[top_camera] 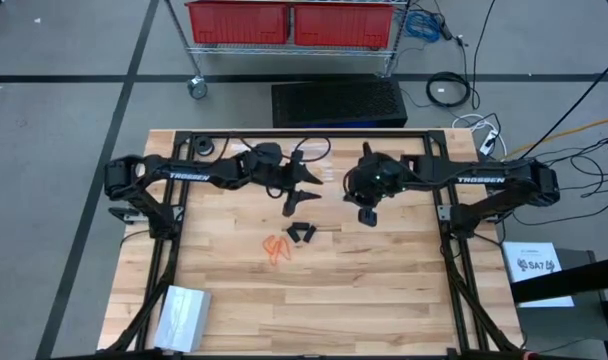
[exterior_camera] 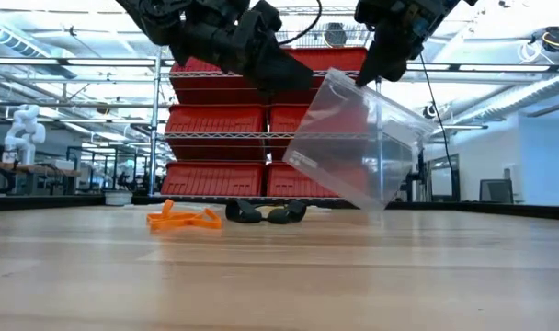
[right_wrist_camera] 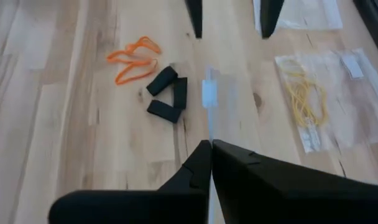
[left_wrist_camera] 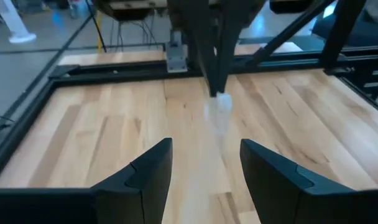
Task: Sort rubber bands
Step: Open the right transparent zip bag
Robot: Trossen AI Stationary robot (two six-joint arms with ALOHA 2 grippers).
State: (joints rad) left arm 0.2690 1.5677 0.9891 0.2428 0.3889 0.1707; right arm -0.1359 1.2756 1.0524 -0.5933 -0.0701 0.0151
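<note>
Orange rubber bands (top_camera: 276,247) and black rubber bands (top_camera: 302,233) lie on the wooden table near its middle; both also show in the right wrist view, the orange (right_wrist_camera: 134,59) and the black (right_wrist_camera: 167,94). Pale yellow bands (right_wrist_camera: 304,99) lie inside a clear bag flat on the table. My right gripper (top_camera: 367,214) is shut on an empty clear plastic bag (exterior_camera: 362,138), above and to the right of the black bands. My left gripper (left_wrist_camera: 204,180) is open and empty, held in the air, facing the held bag (left_wrist_camera: 217,115). My right gripper pinches the clear bag's upper edge (right_wrist_camera: 208,138) between its two shut fingers, coming from above and pointing down. The bag hangs tilted below the fingers. Its lower corner (exterior_camera: 376,204) is close to the table; whether it touches, I cannot tell.
A second clear bag (right_wrist_camera: 301,15) lies beyond the one with the yellow bands. A white packet (top_camera: 182,315) lies at the table's near left corner. Black frame rails (top_camera: 454,260) run along the table's sides. Bare wood lies toward the near edge.
</note>
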